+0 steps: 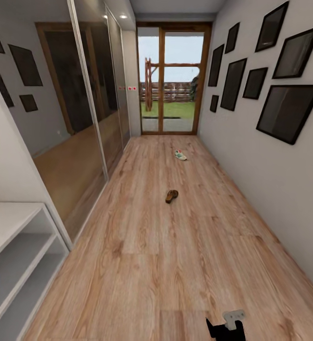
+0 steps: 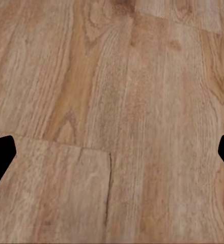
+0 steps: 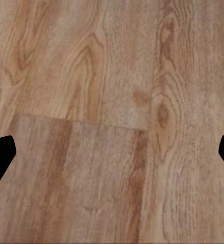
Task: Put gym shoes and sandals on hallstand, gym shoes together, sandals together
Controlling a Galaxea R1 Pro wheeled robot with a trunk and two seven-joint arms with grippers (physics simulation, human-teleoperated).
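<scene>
At the far left of the head view stands the hallstand [image 1: 14, 246], a pale grey unit whose flat top and open shelf rows are bare. Just past it along the left wall run tall mirrored sliding doors [image 1: 87, 104] that reflect the dark frames and the wood. The corridor floor [image 1: 166, 265] of light brown planks stretches down the middle to a wood-framed glass door [image 1: 173, 78] with grass and a fence behind it. On that floor, about midway along, lies one dark brown sandal [image 1: 171, 195], alone and well apart from the rack. Farther on and slightly to the right, near the glass door, lies one cream-white gym shoe [image 1: 180, 155] with green markings, also on the planks and well apart from the sandal. The right wall carries a cluster of dark picture frames [image 1: 289, 111]. At the bottom edge, right of centre, a black and grey part of the robot [image 1: 226, 326] pokes into view. In the left wrist view the left gripper [image 2: 112, 155] hangs over bare planks with its dark fingertips [image 2: 0, 152] spread wide at either edge, holding nothing. The right gripper [image 3: 112, 155] likewise shows its fingertips [image 3: 0, 152] set far apart above the floor, empty.
</scene>
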